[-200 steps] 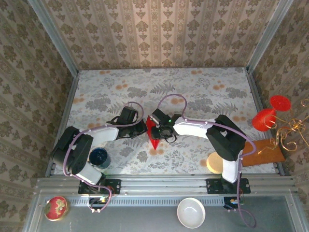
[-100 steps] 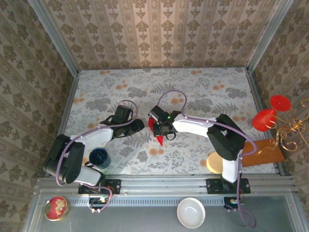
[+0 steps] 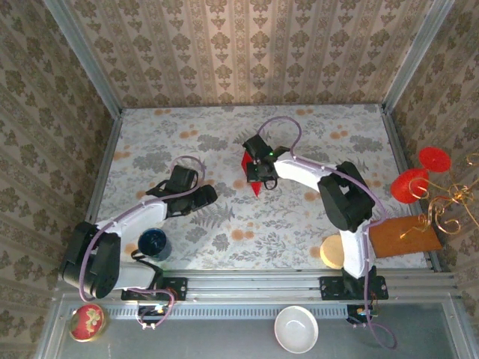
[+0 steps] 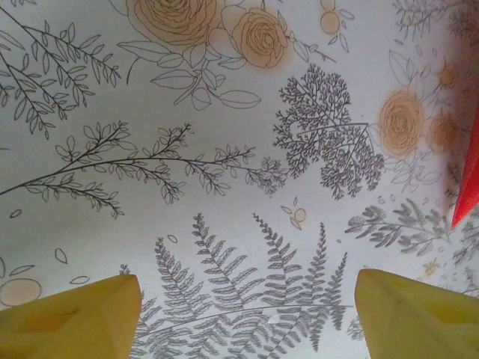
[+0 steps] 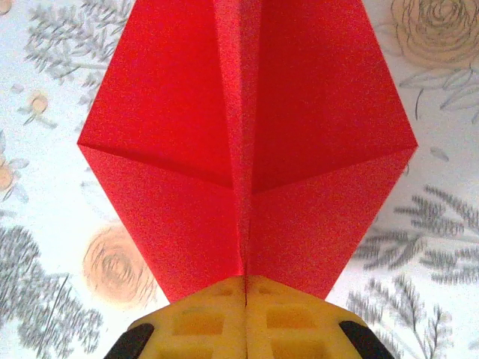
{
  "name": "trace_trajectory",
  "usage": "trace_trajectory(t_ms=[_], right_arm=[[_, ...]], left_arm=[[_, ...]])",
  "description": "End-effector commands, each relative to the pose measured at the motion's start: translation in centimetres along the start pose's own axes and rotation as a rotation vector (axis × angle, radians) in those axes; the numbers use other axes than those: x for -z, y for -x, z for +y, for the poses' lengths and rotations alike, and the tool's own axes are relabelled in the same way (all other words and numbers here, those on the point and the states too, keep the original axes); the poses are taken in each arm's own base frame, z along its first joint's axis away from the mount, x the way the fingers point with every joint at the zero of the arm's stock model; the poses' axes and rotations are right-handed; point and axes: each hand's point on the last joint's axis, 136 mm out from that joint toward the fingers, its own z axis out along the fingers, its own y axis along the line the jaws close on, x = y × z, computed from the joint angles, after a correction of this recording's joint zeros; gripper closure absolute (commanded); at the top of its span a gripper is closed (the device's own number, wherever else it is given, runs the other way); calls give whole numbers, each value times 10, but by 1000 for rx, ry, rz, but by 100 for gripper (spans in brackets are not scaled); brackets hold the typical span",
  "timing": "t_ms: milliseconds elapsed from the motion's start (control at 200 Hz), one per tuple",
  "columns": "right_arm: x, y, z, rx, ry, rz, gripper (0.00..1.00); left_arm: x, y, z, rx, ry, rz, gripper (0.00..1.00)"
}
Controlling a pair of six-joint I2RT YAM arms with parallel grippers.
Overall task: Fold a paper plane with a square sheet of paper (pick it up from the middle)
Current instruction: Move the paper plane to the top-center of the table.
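The red sheet is folded into a paper plane (image 5: 247, 142) with a centre crease and two wings spread to either side. My right gripper (image 5: 245, 299) is shut on the rear of its centre fold. From above, the right gripper (image 3: 254, 172) holds the paper plane (image 3: 255, 187) over the middle of the table, a little toward the back. My left gripper (image 3: 212, 194) is open to the left of it and apart from it. Nothing lies between its yellow fingers (image 4: 75, 321) but the table print. A red edge of the paper plane (image 4: 468, 187) shows at the right of the left wrist view.
A blue cup (image 3: 153, 243) stands by the left arm. A round beige disc (image 3: 333, 252) and a wooden board (image 3: 404, 235) lie at the near right. Red glasses (image 3: 419, 176) and gold wire (image 3: 449, 202) sit in front of the right wall. A red tin (image 3: 87, 321) and white bowl (image 3: 298, 329) rest in front.
My right gripper has carried the paper plane away from the near side toward the back. My left gripper has let go, opened and drawn back to the left.
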Motion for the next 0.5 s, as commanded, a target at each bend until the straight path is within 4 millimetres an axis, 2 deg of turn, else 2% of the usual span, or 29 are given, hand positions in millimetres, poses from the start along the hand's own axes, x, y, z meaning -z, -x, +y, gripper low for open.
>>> trace_trajectory(t_ms=[0,135,155,315,345,495], right_arm=[[-9,0,-3,34,-6,48,89],[-17,6,-9,45,-43,41,83],[-17,1,-13,50,-60,64,82],[-23,-5,-16,63,-72,82,75],[-25,-6,-17,64,-78,86,74],[-30,-8,-22,69,-110,85,71]], left_arm=[[0,-9,16,-16,58,25,18],[-1,-10,18,-20,67,25,12],[-1,-10,18,-20,67,25,11],[-2,-11,18,-23,72,30,5],[-2,-11,19,-24,73,31,0],[-4,-12,18,-27,75,37,0]])
